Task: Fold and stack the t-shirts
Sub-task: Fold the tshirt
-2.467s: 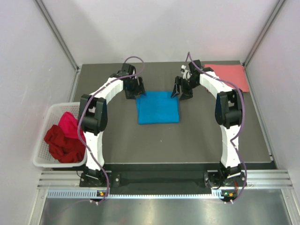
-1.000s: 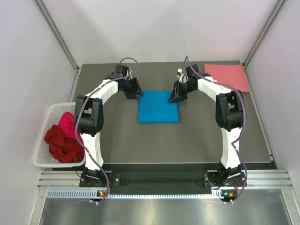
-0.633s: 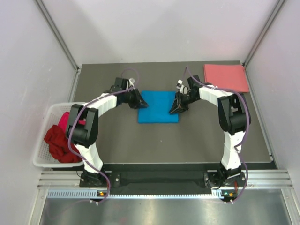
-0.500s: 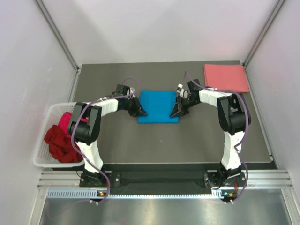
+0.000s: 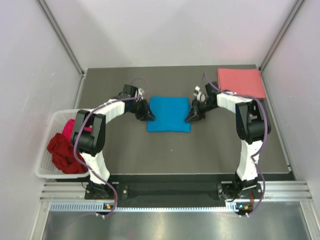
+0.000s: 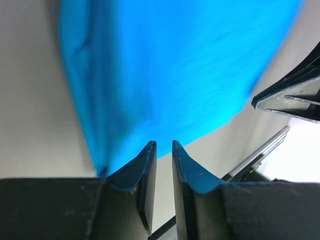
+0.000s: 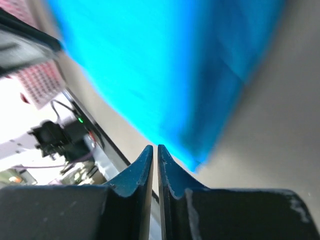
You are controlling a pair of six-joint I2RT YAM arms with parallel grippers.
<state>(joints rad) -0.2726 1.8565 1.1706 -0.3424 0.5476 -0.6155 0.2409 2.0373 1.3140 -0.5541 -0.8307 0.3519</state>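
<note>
A bright blue t-shirt (image 5: 168,114) lies folded in a flat rectangle in the middle of the table. My left gripper (image 5: 148,116) sits low at its left edge, jaws a narrow gap apart with nothing between them (image 6: 162,144); the blue cloth (image 6: 170,65) lies just ahead of the tips. At the shirt's right edge, my right gripper (image 5: 190,118) is shut to a thin slit and empty (image 7: 155,147), the blue cloth (image 7: 165,60) beyond it. A salmon pink t-shirt (image 5: 241,82) lies folded at the back right corner.
A white lattice basket (image 5: 49,159) stands off the table's left side, holding a dark red shirt (image 5: 65,154) and a magenta one (image 5: 73,131). Grey walls close in left, right and behind. The table's front rail (image 5: 175,190) carries both arm bases.
Both grippers moved frontward from the blue shirt's far corners and slid nearer along its side edges. The left jaws narrowed from wide open. The shirt has stayed flat.
</note>
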